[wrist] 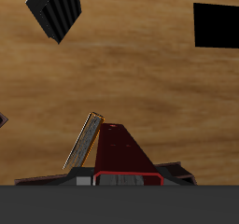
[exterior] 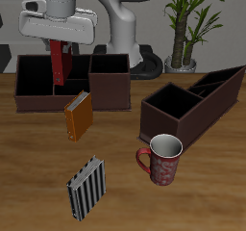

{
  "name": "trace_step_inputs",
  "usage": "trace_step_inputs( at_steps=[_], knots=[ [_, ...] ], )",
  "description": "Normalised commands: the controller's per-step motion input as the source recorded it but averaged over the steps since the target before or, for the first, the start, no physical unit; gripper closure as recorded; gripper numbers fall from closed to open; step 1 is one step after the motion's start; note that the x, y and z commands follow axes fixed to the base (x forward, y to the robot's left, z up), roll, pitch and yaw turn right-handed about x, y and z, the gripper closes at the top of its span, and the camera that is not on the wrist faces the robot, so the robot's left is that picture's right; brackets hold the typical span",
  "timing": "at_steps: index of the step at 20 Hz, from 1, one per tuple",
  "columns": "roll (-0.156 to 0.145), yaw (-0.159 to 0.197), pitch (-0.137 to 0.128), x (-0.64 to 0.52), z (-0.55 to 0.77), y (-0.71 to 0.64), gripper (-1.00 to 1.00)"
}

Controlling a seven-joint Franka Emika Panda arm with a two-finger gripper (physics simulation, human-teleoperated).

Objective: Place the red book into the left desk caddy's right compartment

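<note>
My gripper (exterior: 61, 44) is shut on the red book (exterior: 63, 64), which hangs upright from the fingers with its dark edge strip showing. It hangs above the far caddy with the taller bin. In the wrist view the red book (wrist: 119, 151) runs out from my gripper (wrist: 129, 177). The left desk caddy (exterior: 217, 92), maroon-brown, stands at the back left, right under my gripper. Its right compartment (exterior: 173, 104), the taller square bin, is at the caddy's right end and is dark inside.
The other caddy (exterior: 38, 98) lies at an angle on the right, away from the gripper. An orange book (exterior: 79, 115) leans before the left caddy and shows in the wrist view (wrist: 83, 142). A striped book (exterior: 86, 187) and a red mug (exterior: 163, 159) stand nearer the front.
</note>
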Motion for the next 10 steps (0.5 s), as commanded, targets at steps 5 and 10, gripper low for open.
trace_step_inputs(
  at_steps=[5,10],
  knots=[
    [0.076,0.03,0.002,-0.17,0.08,0.61,1.0],
    [0.055,-0.016,0.021,0.01,0.0,0.7,1.0]
  ],
)
